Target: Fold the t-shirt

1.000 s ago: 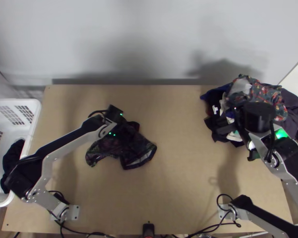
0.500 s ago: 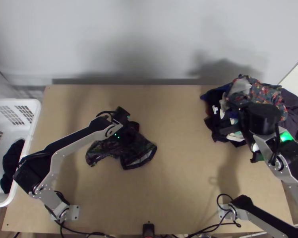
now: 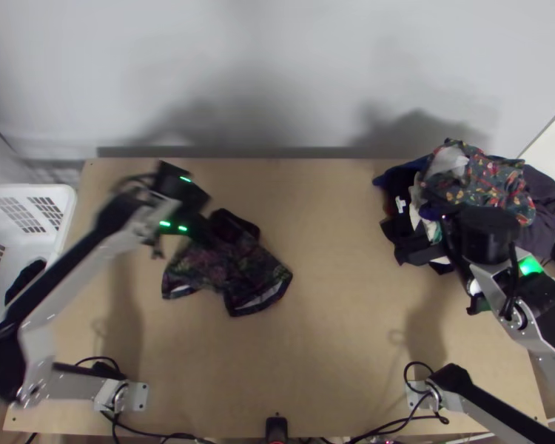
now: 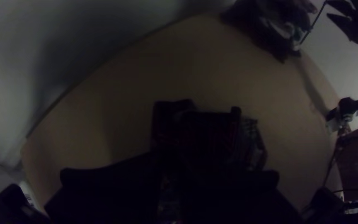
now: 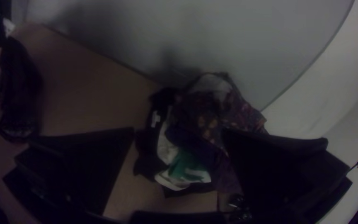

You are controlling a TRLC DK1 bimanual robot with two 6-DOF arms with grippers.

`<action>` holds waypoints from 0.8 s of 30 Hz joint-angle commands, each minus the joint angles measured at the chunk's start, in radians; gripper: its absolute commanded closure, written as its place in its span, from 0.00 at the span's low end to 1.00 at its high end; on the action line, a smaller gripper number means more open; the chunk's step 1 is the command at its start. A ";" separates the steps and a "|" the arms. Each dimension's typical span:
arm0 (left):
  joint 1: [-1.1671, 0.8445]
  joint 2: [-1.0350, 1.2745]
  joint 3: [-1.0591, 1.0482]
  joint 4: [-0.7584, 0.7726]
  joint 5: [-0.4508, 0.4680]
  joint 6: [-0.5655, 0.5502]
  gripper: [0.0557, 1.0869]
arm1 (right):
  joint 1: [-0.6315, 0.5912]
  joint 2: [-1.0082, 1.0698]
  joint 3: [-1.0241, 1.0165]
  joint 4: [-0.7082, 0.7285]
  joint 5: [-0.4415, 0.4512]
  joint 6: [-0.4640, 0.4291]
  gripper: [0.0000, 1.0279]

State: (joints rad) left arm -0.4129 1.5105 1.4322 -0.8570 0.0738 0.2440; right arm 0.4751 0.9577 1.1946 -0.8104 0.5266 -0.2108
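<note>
Left gripper [image 4: 170, 172], displaced toward the table's [image 3: 337, 348] left since the earlier frame; its grip I cannot tell. Centre-left, the t-shirt [image 3: 244, 274] lies rumpled; its bunched far end could skew a fold. Right gripper [image 5: 179, 132], spread wide by the clothes pile [image 3: 492, 177]; careless closing could snag garments.

Dim wrist views, dark corners, bent edges, soft shadows on pale wall [image 3: 300, 44]

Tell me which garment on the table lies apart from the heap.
The dark patterned garment, lying alone toward the left; the others are heaped together at the right.
</note>
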 commanded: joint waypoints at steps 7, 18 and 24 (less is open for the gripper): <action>0.166 -0.240 0.347 -0.361 0.541 -0.005 0.78 | 0.065 -0.008 -0.040 -0.016 -0.108 0.028 0.06; -0.079 -0.197 0.323 -0.409 0.567 -0.018 0.76 | 0.204 0.170 0.019 -0.050 -0.445 0.133 0.05; -0.107 -0.067 0.189 -0.290 0.560 -0.012 0.76 | 0.227 0.228 0.054 -0.073 -0.453 0.128 0.04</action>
State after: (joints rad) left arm -0.4557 1.3430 1.7008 -1.2320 0.6254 0.2321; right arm 0.6628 1.1210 1.2144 -0.8639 0.1184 -0.0917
